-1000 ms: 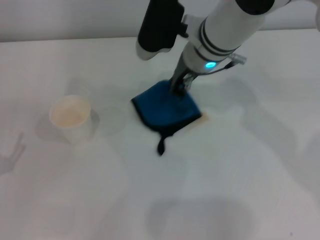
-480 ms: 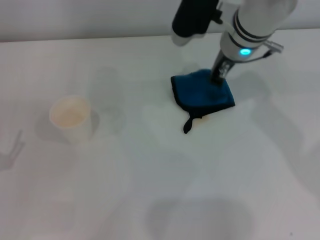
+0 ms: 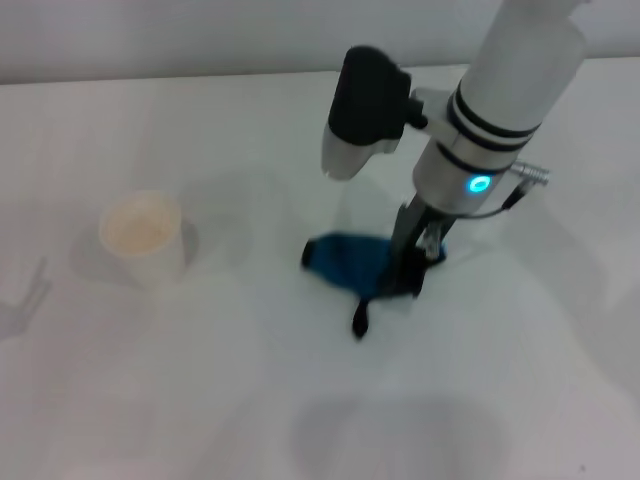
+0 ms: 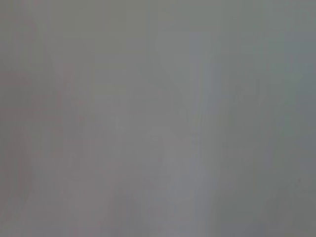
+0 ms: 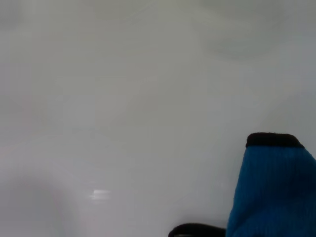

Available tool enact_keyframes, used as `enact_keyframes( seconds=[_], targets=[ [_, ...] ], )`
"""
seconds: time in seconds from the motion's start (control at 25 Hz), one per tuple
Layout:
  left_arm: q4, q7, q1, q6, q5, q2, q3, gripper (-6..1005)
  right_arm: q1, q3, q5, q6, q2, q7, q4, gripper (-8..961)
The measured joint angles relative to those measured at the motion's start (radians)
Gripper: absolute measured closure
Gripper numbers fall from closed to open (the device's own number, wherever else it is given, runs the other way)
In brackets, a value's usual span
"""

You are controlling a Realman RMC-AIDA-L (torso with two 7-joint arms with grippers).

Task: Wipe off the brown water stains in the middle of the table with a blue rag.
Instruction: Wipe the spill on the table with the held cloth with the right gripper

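The wide white tabletop [image 3: 200, 400] carries two things, well apart. The small blue cloth rag with black edging [image 3: 355, 262] lies bunched near the middle, a little to the right of centre, its short black loop tab [image 3: 359, 321] trailing toward the near edge. The right gripper [image 3: 415, 262] comes down from above and behind onto the rag's right side, its jaws closed on the cloth, with the white right arm [image 3: 500, 100] rising behind it toward the far right. The white paper cup [image 3: 140, 235] stands upright well to the left of the rag. In the right wrist view, part of the rag [image 5: 271, 187] hangs close to the camera above the bare tabletop [image 5: 123, 98].
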Motion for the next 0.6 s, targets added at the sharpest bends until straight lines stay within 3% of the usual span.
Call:
enact_keyframes(
  seconds=[0.16, 0.36, 0.6],
  targets=[
    [0.001, 0.0, 0.0, 0.0, 0.0, 0.0, 0.0, 122, 0.0, -0.019, 0.104, 0.083, 0.001, -0.06, 0.0, 907],
    [0.007, 0.001, 0.001, 0.0, 0.001, 0.0, 0.0, 121, 0.001, -0.115, 0.212, 0.144, 0.002, -0.102, 0.001, 907],
    [0.008, 0.001, 0.002, 0.0, 0.002, 0.0, 0.003, 121, 0.004, -0.127, 0.221, 0.044, -0.001, -0.074, 0.004, 907]
  ],
)
